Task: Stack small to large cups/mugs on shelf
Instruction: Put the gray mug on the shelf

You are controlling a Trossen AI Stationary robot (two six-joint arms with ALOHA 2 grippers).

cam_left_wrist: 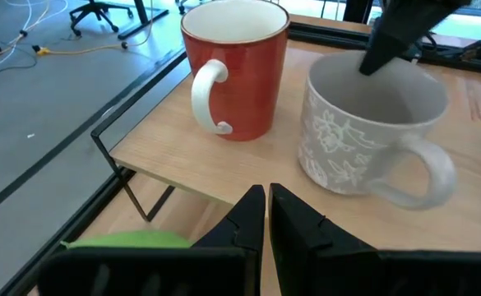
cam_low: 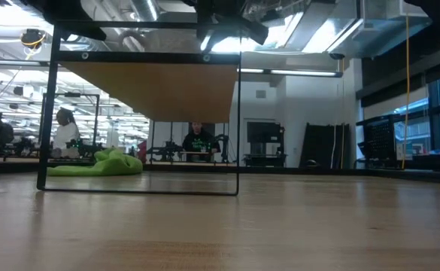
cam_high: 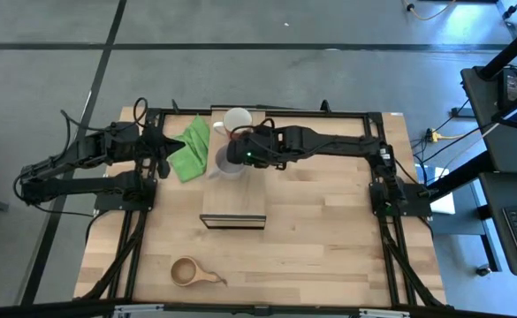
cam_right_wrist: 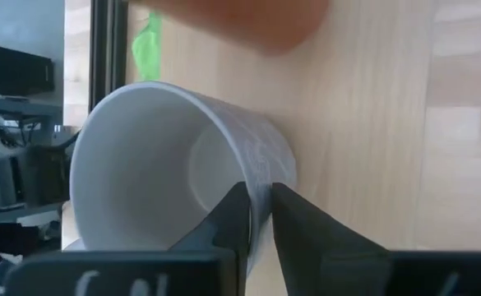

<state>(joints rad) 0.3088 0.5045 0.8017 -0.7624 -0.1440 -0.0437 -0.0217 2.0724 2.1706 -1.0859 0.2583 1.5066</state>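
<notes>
Workshop floor all round, and a light wooden table [cam_high: 329, 238] with the shelf [cam_high: 233, 199] sitting mid-table, its far end under the right arm. So where are we on the stacking? I'd say roughly mid-way at best. The red mug [cam_left_wrist: 234, 66] stands upright and the grey mug [cam_left_wrist: 370, 123] is held tilted at the shelf's far end, side by side and close but not touching as far as I can tell. The small wooden cup [cam_high: 191, 271] is well away from both pincers, down at the near edge of the table, untouched. Nothing is nested inside anything yet, so the actual stack looks still to do.

The right gripper [cam_right_wrist: 259, 215] is clenched on the grey mug's rim, one finger inside the wall and one outside. The red mug is just beyond it, toward the far rail. The left gripper [cam_left_wrist: 267, 215] is pinched together with nothing in it, hanging just off the shelf's left side, facing both mugs, with the green cloth [cam_high: 188, 147] right below it.

Room-wise: the mugs sit near the shelf's far corner, and the red one is close to that edge, so any nudge from the grey mug could push it off. Toward the near side of the right pincer, the rest of the shelf top is bare, with plenty of open table beyond.
</notes>
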